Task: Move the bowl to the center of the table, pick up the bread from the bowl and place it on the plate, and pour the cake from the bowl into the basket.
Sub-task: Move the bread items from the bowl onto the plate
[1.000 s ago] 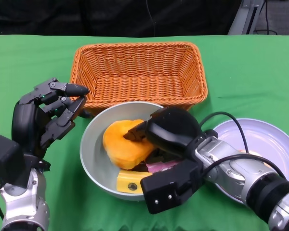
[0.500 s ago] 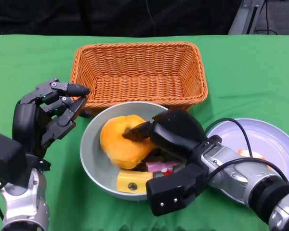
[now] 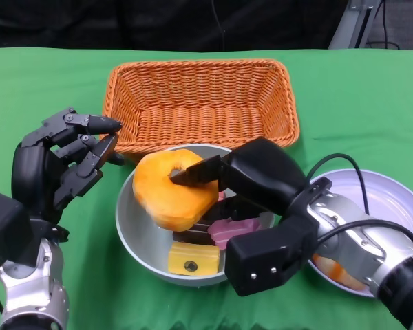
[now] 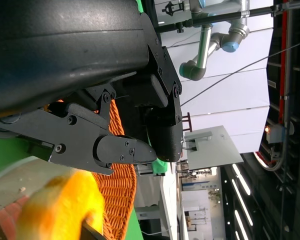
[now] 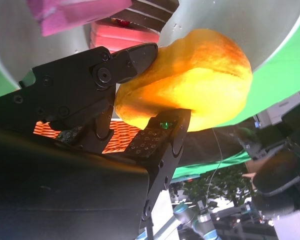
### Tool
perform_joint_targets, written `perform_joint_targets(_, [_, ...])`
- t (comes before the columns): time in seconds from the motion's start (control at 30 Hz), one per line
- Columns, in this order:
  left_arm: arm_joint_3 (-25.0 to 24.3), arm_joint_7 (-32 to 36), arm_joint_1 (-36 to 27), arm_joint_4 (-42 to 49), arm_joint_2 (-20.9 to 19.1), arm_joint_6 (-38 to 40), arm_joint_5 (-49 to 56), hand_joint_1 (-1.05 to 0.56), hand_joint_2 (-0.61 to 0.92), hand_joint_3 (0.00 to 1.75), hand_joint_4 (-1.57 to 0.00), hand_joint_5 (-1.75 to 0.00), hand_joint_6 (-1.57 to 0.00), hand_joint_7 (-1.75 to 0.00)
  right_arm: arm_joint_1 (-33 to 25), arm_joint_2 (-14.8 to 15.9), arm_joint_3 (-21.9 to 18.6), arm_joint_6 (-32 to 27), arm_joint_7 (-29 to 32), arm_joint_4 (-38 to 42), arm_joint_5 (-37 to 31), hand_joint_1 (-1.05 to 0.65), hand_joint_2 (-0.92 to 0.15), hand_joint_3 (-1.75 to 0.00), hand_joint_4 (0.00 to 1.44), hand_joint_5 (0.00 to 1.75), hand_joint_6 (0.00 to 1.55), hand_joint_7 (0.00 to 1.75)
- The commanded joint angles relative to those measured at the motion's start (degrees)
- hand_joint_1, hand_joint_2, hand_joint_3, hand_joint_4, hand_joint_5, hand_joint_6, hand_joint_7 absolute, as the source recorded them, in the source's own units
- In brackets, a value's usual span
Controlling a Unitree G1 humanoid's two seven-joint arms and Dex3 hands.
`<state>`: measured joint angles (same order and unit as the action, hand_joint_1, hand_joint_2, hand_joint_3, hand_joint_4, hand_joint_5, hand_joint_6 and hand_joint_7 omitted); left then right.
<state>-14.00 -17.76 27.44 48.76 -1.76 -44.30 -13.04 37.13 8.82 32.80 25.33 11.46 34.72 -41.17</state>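
A grey bowl (image 3: 134,227) sits in the middle of the green table, just in front of the basket. My right hand (image 3: 258,182) grips the orange ring-shaped bread (image 3: 168,192) and holds it lifted above the bowl's left half; the right wrist view shows the bread (image 5: 200,82) pinched between black fingers (image 5: 120,65). Below it in the bowl lie a yellow cake block (image 3: 191,259) and pink and dark cake slices (image 3: 224,230). The white plate (image 3: 392,199) lies at the right, partly behind my right forearm. My left hand (image 3: 58,168) hovers with fingers closed left of the bowl, holding nothing.
An orange wicker basket (image 3: 199,103) stands behind the bowl, with nothing in it. An orange piece (image 3: 328,269) shows at the plate's near edge under my right wrist. Green cloth covers the table on both sides.
My right hand has raised the bread out of the bowl, up and slightly left. The cake pieces beneath are now partly uncovered. The left hand has hardly moved.
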Motion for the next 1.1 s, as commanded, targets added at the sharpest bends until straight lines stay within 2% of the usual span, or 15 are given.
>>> perform_joint_targets(0.03, [-0.34,-0.77,0.79,0.73,-1.3,-0.17,-0.64,-0.24,0.92,0.28,-0.83,-1.33,-0.95,-0.81,-2.35,1.98,-2.09,-0.68,-2.43,-5.3,1.62,-0.22,-0.91,0.0,0.97,0.82,1.17,0.01])
perform_joint_targets(0.23, [-0.33,0.03,0.79,0.83,-1.55,-0.05,-0.14,-0.24,0.92,0.27,-0.84,-1.36,-0.96,-0.81,-4.87,2.74,-3.97,-1.76,-4.75,-9.85,1.93,-0.2,-0.92,0.0,0.94,0.91,1.2,0.02])
perform_joint_targets(0.27, [-0.41,-0.01,0.77,0.81,-1.61,0.0,-0.26,-0.24,0.92,0.27,-0.84,-1.36,-0.96,-0.81,-6.23,3.73,-4.85,-1.37,-3.7,-11.48,1.78,-0.2,-0.92,0.0,0.94,0.91,1.2,0.02])
perform_joint_targets(0.33, [-0.51,-0.06,0.74,0.8,-1.68,0.05,-0.41,-0.23,0.92,0.27,-0.84,-1.37,-0.96,-0.81,-8.04,4.9,-6.09,-0.9,-2.5,-13.67,1.48,-0.18,-0.9,0.0,0.91,1.08,1.22,0.02])
perform_joint_targets(0.53, [-0.71,-0.93,0.75,0.72,-1.7,0.22,-1.12,-0.22,0.92,0.27,-0.84,-1.37,-0.96,-0.8,-9.86,5.75,-7.46,-0.45,-1.26,-15.96,0.75,-0.13,-0.89,0.0,0.87,1.26,1.24,0.03])
perform_joint_targets(0.6, [-0.96,-1.65,0.78,0.93,-2.0,0.66,-1.69,-0.22,0.92,0.27,-0.83,-1.37,-0.96,-0.8,-14.57,8.77,-11.3,0.32,-0.26,-21.53,2.41,-0.09,-0.87,0.0,0.86,1.29,1.25,0.03])
perform_joint_targets(0.67, [-1.16,-2.0,0.81,1.05,-2.13,0.93,-1.92,-0.23,0.92,0.26,-0.83,-1.36,-0.96,-0.8,-17.28,10.08,-13.56,0.62,-0.04,-24.75,3.12,-0.07,-0.87,0.0,0.84,1.35,1.26,0.04])
perform_joint_targets(0.87, [-1.31,-2.21,1.06,1.88,-2.49,0.69,-1.77,-0.21,0.92,0.26,-0.83,-1.36,-0.96,-0.8,-22.24,10.97,-17.56,0.12,-0.38,-30.0,3.92,-0.08,-0.88,-0.01,0.89,1.25,1.27,0.05])
perform_joint_targets(1.07, [-1.42,-2.47,1.24,2.41,-2.64,0.43,-1.73,-0.22,0.92,0.26,-0.83,-1.36,-0.96,-0.8,-23.82,10.85,-18.9,0.12,-0.95,-31.54,4.4,-0.06,-0.89,-0.01,0.87,1.3,1.27,0.06])
perform_joint_targets(1.1, [-1.49,-2.69,1.33,2.67,-2.68,0.61,-1.89,-0.22,0.92,0.26,-0.83,-1.36,-0.96,-0.8,-25.44,11.27,-20.26,-0.24,-0.37,-32.56,4.73,-0.05,-0.88,-0.01,0.87,1.3,1.27,0.06])
